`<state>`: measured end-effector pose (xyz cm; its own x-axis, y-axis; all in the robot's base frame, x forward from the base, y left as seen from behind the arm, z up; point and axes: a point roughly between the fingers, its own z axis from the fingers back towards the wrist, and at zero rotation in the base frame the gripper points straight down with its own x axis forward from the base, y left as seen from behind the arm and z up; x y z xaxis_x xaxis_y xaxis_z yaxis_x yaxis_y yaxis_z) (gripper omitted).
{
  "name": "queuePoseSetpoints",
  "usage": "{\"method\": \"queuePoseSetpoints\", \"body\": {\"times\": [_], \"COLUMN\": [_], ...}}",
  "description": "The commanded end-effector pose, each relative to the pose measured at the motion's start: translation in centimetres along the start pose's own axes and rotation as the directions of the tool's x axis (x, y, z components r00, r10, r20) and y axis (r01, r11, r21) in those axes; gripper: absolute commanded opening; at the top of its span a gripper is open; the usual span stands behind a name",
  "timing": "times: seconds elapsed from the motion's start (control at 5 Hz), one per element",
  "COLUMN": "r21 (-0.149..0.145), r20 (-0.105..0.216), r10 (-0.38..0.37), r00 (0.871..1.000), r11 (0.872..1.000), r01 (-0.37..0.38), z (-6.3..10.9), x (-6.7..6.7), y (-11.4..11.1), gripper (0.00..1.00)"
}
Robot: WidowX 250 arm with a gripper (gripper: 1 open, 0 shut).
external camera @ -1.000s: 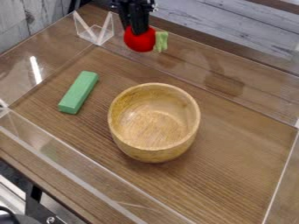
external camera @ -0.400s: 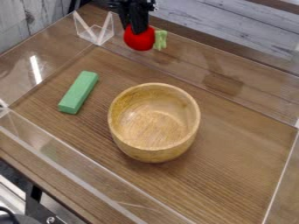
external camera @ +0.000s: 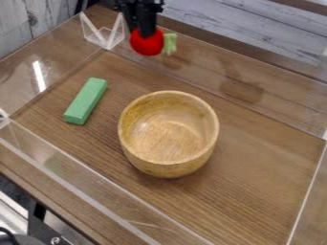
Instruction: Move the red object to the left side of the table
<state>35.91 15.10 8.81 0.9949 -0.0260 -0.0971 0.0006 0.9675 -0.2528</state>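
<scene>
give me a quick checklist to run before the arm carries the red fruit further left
1. Gripper shut on the red object: ok, it sits between the fingers.
2. Red object clear of the table: cannot tell, its underside is close to the surface.
3. Wooden bowl out of the path: ok, it sits nearer the camera, at the centre.
4. Green block out of the path: ok, it lies well forward.
5. Acrylic wall to the left: not ok, it stands close beside the gripper.

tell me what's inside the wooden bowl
Nothing shows inside the wooden bowl: only its bare wood-grain floor and inner walls are visible. Its near wall hides a strip of the inside next to it. The red object is at the far edge, under the gripper.
</scene>
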Motion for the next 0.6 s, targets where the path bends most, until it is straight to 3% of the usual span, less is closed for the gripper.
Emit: {"method": "queuePoseSetpoints", "body": {"times": [0.0,0.2,0.4], "r21": [0.048,0.058,0.060], "r20": [0.061,0.046,0.037], "r10": [0.011,0.026,0.043], "r00": [0.998,0.999,0.998], "r11": [0.999,0.998,0.997], "r01": [-0.014,-0.028,-0.045], "z": [2.5,1.9,1.3], "x": [-1.3,-2.6,-2.6], "y": [2.1,3.5,5.0], "gripper": [0.00,0.00,0.00]}}
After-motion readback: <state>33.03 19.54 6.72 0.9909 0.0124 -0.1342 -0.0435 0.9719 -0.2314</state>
